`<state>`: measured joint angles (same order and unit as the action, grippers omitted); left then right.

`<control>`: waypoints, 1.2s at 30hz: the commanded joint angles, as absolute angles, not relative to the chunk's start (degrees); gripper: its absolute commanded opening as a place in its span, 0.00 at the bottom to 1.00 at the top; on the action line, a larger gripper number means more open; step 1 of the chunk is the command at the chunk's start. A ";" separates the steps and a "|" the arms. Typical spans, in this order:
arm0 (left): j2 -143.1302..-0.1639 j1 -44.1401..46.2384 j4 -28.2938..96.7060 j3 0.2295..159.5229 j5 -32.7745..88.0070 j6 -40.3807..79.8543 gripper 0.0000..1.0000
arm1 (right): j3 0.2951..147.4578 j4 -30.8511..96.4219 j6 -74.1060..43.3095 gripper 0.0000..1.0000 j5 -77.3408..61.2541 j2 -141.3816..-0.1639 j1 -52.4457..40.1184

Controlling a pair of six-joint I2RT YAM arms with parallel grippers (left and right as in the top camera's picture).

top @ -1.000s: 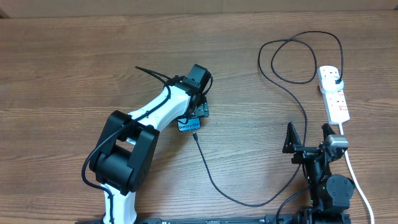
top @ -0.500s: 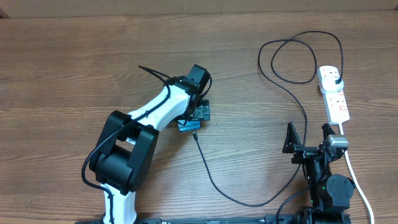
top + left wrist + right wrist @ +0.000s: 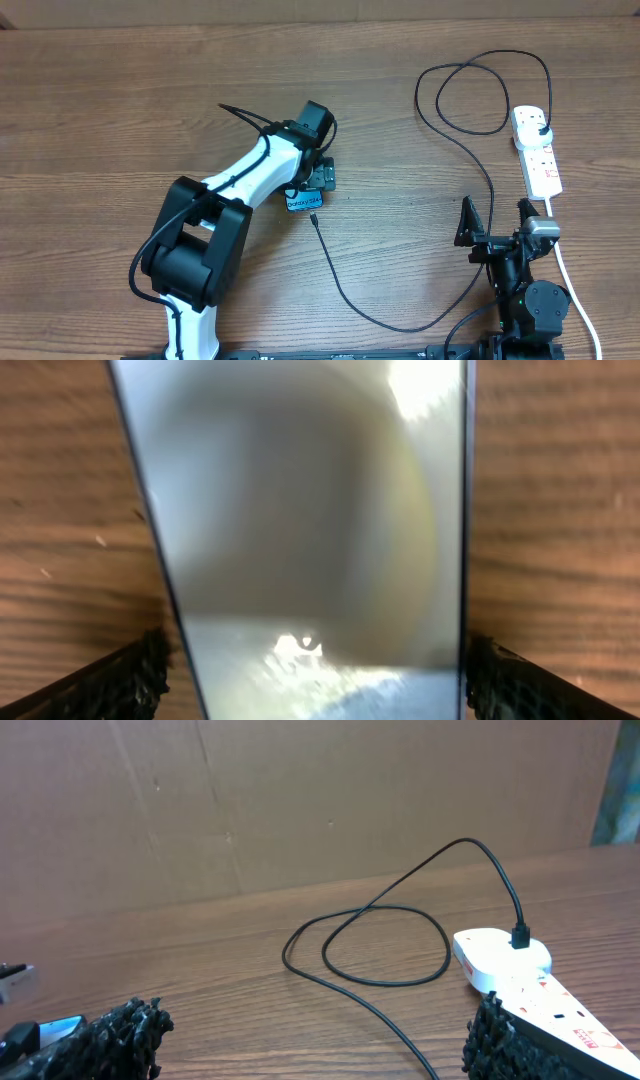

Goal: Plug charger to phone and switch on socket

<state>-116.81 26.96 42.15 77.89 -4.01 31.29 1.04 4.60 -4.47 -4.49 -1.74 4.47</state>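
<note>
Left end effector (image 3: 318,178) stands wide, fingers flanking the slim teal-screened phone (image 3: 303,199), which lies flat on the wooden surface (image 3: 100,120). The small black connector tip (image 3: 313,216) of the thin black charger cable (image 3: 327,255) lies just off the phone's near end, roughly along its long axis. Left arm is nearer. Right end effector (image 3: 495,225) is wide and empty.

A brown wood-grain table (image 3: 100,100) carries three things. A slim rectangular phone with a lit blue screen (image 3: 303,199) lies flat near its middle. A long thin black charger cable (image 3: 345,290) starts just beside the phone's near end, loops across the boards and ends plugged into a white oblong power-strip socket (image 3: 537,150) at the right. The socket's thick white cord (image 3: 575,290) trails toward the near edge.
</note>
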 commanded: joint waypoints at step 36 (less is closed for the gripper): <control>-120.66 24.82 42.83 76.12 2.63 29.74 1.00 | 0.45 4.43 -4.62 1.00 -4.40 -1.91 4.67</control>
